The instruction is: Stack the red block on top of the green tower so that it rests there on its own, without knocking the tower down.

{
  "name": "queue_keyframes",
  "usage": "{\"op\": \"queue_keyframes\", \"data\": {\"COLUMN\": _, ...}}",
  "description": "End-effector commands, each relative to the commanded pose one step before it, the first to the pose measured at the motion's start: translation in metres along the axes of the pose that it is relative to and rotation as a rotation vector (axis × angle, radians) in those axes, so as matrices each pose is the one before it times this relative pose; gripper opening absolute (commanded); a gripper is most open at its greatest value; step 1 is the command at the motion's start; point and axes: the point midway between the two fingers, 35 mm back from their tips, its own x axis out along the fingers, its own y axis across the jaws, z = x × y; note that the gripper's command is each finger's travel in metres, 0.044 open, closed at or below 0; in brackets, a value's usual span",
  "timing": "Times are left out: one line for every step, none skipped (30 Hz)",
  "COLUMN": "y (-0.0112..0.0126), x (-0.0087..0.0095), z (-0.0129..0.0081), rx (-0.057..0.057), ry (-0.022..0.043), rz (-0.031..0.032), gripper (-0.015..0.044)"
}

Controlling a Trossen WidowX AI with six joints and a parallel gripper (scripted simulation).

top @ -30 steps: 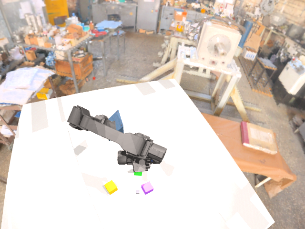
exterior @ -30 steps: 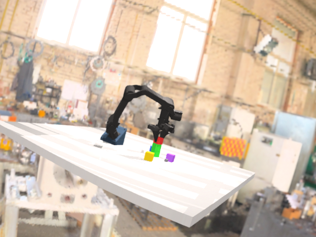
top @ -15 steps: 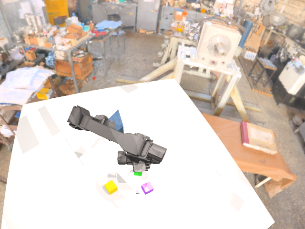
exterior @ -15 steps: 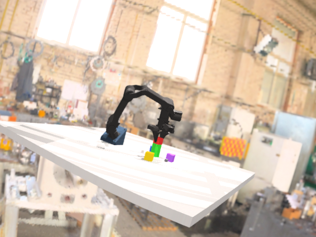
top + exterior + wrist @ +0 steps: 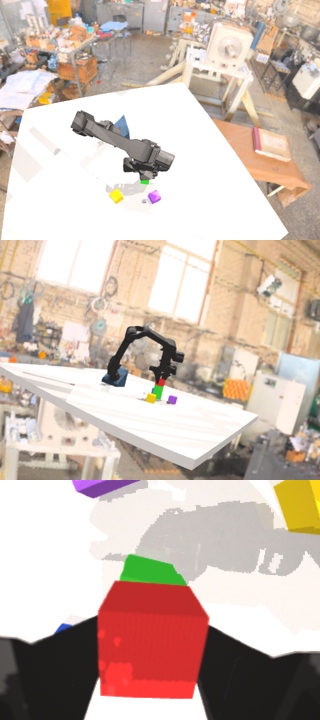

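Observation:
The red block [image 5: 160, 382] [image 5: 152, 645] is between the fingers of my gripper [image 5: 161, 381] [image 5: 149, 622], which is shut on it. In the exterior view the block is directly over the green tower [image 5: 158, 391] [image 5: 144, 182] [image 5: 150, 570], with no gap visible between them. The tower stands upright. In the wrist view most of the tower is hidden behind the red block, and in the top view the gripper hides the red block and most of the tower.
A yellow block [image 5: 116, 196] [image 5: 151, 398] [image 5: 297, 507] and a purple block [image 5: 154, 196] [image 5: 172, 399] [image 5: 102, 486] stand near the tower. A small grey cube [image 5: 144, 201] [image 5: 168, 402] lies beside the purple block. A blue block [image 5: 63, 628] [image 5: 152, 390] is partly hidden close to the tower.

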Motion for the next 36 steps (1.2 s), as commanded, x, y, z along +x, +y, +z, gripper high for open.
{"op": "queue_keyframes", "data": {"y": 0.00026, "x": 0.00057, "z": 0.00044, "rx": 0.0029, "ry": -0.00004, "rz": 0.00166, "gripper": 0.0053}}
{"op": "queue_keyframes", "data": {"y": 0.00000, "x": 0.00000, "z": 0.00000, "rx": 0.0000, "ry": 0.00000, "rz": 0.00000, "gripper": 0.0079}}
{"op": "queue_keyframes", "data": {"y": 0.00000, "x": 0.00000, "z": 0.00000, "rx": 0.0000, "ry": 0.00000, "rz": 0.00000, "gripper": 0.0105}}
{"op": "queue_keyframes", "data": {"y": 0.00000, "x": 0.00000, "z": 0.00000, "rx": 0.0000, "ry": 0.00000, "rz": 0.00000, "gripper": 0.0131}}
{"op": "queue_keyframes", "data": {"y": 0.00000, "x": 0.00000, "z": 0.00000, "rx": 0.0000, "ry": 0.00000, "rz": 0.00000, "gripper": 0.0157}}
{"op": "queue_keyframes", "data": {"y": 0.00000, "x": 0.00000, "z": 0.00000, "rx": 0.0000, "ry": 0.00000, "rz": 0.00000, "gripper": 0.0184}}
{"op": "queue_keyframes", "data": {"y": 0.00000, "x": 0.00000, "z": 0.00000, "rx": 0.0000, "ry": 0.00000, "rz": 0.00000, "gripper": 0.0210}}
{"op": "queue_keyframes", "data": {"y": 0.00000, "x": 0.00000, "z": 0.00000, "rx": 0.0000, "ry": 0.00000, "rz": 0.00000, "gripper": 0.0236}}
{"op": "queue_keyframes", "data": {"y": 0.00000, "x": 0.00000, "z": 0.00000, "rx": 0.0000, "ry": 0.00000, "rz": 0.00000, "gripper": 0.0263}}
{"op": "queue_keyframes", "data": {"y": 0.00000, "x": 0.00000, "z": 0.00000, "rx": 0.0000, "ry": 0.00000, "rz": 0.00000, "gripper": 0.0289}}
{"op": "queue_keyframes", "data": {"y": 0.00000, "x": 0.00000, "z": 0.00000, "rx": 0.0000, "ry": 0.00000, "rz": 0.00000, "gripper": 0.0315}}
{"op": "queue_keyframes", "data": {"y": 0.00000, "x": 0.00000, "z": 0.00000, "rx": 0.0000, "ry": 0.00000, "rz": 0.00000, "gripper": 0.0341}}
{"op": "queue_keyframes", "data": {"y": 0.00000, "x": 0.00000, "z": 0.00000, "rx": 0.0000, "ry": 0.00000, "rz": 0.00000, "gripper": 0.0368}}
{"op": "queue_keyframes", "data": {"y": 0.00000, "x": 0.00000, "z": 0.00000, "rx": 0.0000, "ry": 0.00000, "rz": 0.00000, "gripper": 0.0394}}
{"op": "queue_keyframes", "data": {"y": 0.00000, "x": 0.00000, "z": 0.00000, "rx": 0.0000, "ry": 0.00000, "rz": 0.00000, "gripper": 0.0420}}
{"op": "queue_keyframes", "data": {"y": 0.00000, "x": 0.00000, "z": 0.00000, "rx": 0.0000, "ry": 0.00000, "rz": 0.00000, "gripper": 0.0440}}
{"op": "queue_keyframes", "data": {"y": 0.00000, "x": 0.00000, "z": 0.00000, "rx": 0.0000, "ry": 0.00000, "rz": 0.00000, "gripper": 0.0440}}
{"op": "queue_keyframes", "data": {"y": 0.00000, "x": 0.00000, "z": 0.00000, "rx": 0.0000, "ry": 0.00000, "rz": 0.00000, "gripper": 0.0440}}
{"op": "queue_keyframes", "data": {"y": 0.00000, "x": 0.00000, "z": 0.00000, "rx": 0.0000, "ry": 0.00000, "rz": 0.00000, "gripper": 0.0440}}
{"op": "queue_keyframes", "data": {"y": 0.00000, "x": 0.00000, "z": 0.00000, "rx": 0.0000, "ry": 0.00000, "rz": 0.00000, "gripper": 0.0440}}
{"op": "queue_keyframes", "data": {"y": 0.00000, "x": 0.00000, "z": 0.00000, "rx": 0.0000, "ry": 0.00000, "rz": 0.00000, "gripper": 0.0440}}
{"op": "queue_keyframes", "data": {"y": 0.00000, "x": 0.00000, "z": 0.00000, "rx": 0.0000, "ry": 0.00000, "rz": 0.00000, "gripper": 0.0440}}
{"op": "queue_keyframes", "data": {"y": 0.00000, "x": 0.00000, "z": 0.00000, "rx": 0.0000, "ry": 0.00000, "rz": 0.00000, "gripper": 0.0440}}
{"op": "queue_keyframes", "data": {"y": 0.00000, "x": 0.00000, "z": 0.00000, "rx": 0.0000, "ry": 0.00000, "rz": 0.00000, "gripper": 0.0440}}
{"op": "queue_keyframes", "data": {"y": 0.00000, "x": 0.00000, "z": 0.00000, "rx": 0.0000, "ry": 0.00000, "rz": 0.00000, "gripper": 0.0440}}
{"op": "queue_keyframes", "data": {"y": 0.00000, "x": 0.00000, "z": 0.00000, "rx": 0.0000, "ry": 0.00000, "rz": 0.00000, "gripper": 0.0440}}
{"op": "queue_keyframes", "data": {"y": 0.00000, "x": 0.00000, "z": 0.00000, "rx": 0.0000, "ry": 0.00000, "rz": 0.00000, "gripper": 0.0440}}
{"op": "queue_keyframes", "data": {"y": 0.00000, "x": 0.00000, "z": 0.00000, "rx": 0.0000, "ry": 0.00000, "rz": 0.00000, "gripper": 0.0440}}
{"op": "queue_keyframes", "data": {"y": 0.00000, "x": 0.00000, "z": 0.00000, "rx": 0.0000, "ry": 0.00000, "rz": 0.00000, "gripper": 0.0440}}
{"op": "queue_keyframes", "data": {"y": 0.00000, "x": 0.00000, "z": 0.00000, "rx": 0.0000, "ry": 0.00000, "rz": 0.00000, "gripper": 0.0440}}
{"op": "queue_keyframes", "data": {"y": 0.00000, "x": 0.00000, "z": 0.00000, "rx": 0.0000, "ry": 0.00000, "rz": 0.00000, "gripper": 0.0440}}
{"op": "queue_keyframes", "data": {"y": 0.00000, "x": 0.00000, "z": 0.00000, "rx": 0.0000, "ry": 0.00000, "rz": 0.00000, "gripper": 0.0440}}
{"op": "queue_keyframes", "data": {"y": 0.00000, "x": 0.00000, "z": 0.00000, "rx": 0.0000, "ry": 0.00000, "rz": 0.00000, "gripper": 0.0440}}
{"op": "queue_keyframes", "data": {"y": 0.00000, "x": 0.00000, "z": 0.00000, "rx": 0.0000, "ry": 0.00000, "rz": 0.00000, "gripper": 0.0440}}
{"op": "queue_keyframes", "data": {"y": 0.00000, "x": 0.00000, "z": 0.00000, "rx": 0.0000, "ry": 0.00000, "rz": 0.00000, "gripper": 0.0440}}
{"op": "queue_keyframes", "data": {"y": 0.00000, "x": 0.00000, "z": 0.00000, "rx": 0.0000, "ry": 0.00000, "rz": 0.00000, "gripper": 0.0440}}
